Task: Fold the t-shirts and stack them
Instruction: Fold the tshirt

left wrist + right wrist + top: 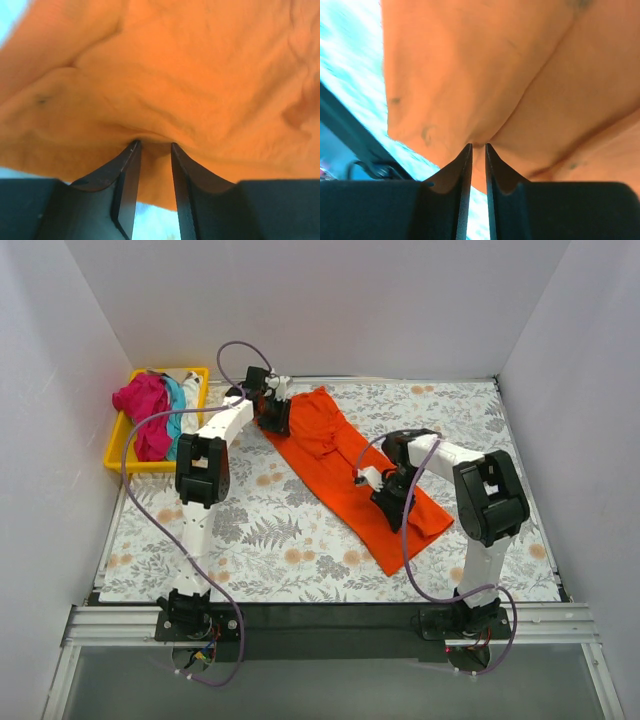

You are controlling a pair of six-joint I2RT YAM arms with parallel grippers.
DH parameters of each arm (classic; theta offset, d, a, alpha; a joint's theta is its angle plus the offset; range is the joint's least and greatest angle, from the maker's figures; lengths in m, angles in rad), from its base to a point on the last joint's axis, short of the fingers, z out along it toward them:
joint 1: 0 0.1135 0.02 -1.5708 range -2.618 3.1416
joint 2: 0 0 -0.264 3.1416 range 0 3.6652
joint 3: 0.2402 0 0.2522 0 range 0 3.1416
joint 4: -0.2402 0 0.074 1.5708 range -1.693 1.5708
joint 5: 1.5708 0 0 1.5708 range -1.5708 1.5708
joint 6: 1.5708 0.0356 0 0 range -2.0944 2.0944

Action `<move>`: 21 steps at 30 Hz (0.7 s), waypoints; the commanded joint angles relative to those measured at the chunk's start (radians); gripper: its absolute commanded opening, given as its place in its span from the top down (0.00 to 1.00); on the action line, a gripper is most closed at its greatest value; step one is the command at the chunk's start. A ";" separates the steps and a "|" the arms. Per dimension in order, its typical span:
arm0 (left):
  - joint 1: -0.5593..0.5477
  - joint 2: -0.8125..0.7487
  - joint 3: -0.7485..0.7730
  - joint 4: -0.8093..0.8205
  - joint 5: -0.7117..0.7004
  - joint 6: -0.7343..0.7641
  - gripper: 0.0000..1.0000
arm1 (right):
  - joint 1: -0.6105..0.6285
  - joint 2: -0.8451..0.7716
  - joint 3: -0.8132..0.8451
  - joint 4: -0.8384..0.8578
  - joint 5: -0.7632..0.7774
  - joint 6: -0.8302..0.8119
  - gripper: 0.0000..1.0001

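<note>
The orange t-shirt (pixel 335 455) lies as a long diagonal strip on the floral table cover, from the back centre toward the front right. My left gripper (pixel 272 418) is at its far left edge, and in the left wrist view (pixel 154 144) its jaws are slightly open at a fold of the orange cloth (pixel 190 75). My right gripper (pixel 388 492) is at the shirt's near half, and in the right wrist view (pixel 478 145) it is slightly open at an edge of the cloth (pixel 470 75). Magenta (pixel 145 412), teal (pixel 178 400) and white (pixel 190 377) shirts lie bunched in the tray.
The yellow tray (pixel 197 373) sits at the back left, beside the left arm. White walls close in the table at the back and on both sides. The floral table cover (pixel 260 530) shows in front of the orange shirt.
</note>
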 commanded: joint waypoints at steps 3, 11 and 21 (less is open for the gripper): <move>-0.009 0.014 0.223 -0.005 -0.010 0.021 0.67 | -0.031 -0.024 0.200 -0.089 -0.110 0.028 0.80; -0.086 -0.272 -0.200 0.076 0.015 -0.021 0.67 | -0.166 0.000 0.206 -0.078 0.025 -0.044 0.79; -0.139 -0.221 -0.310 0.107 -0.008 -0.134 0.75 | -0.174 0.079 0.116 0.028 0.071 -0.037 0.88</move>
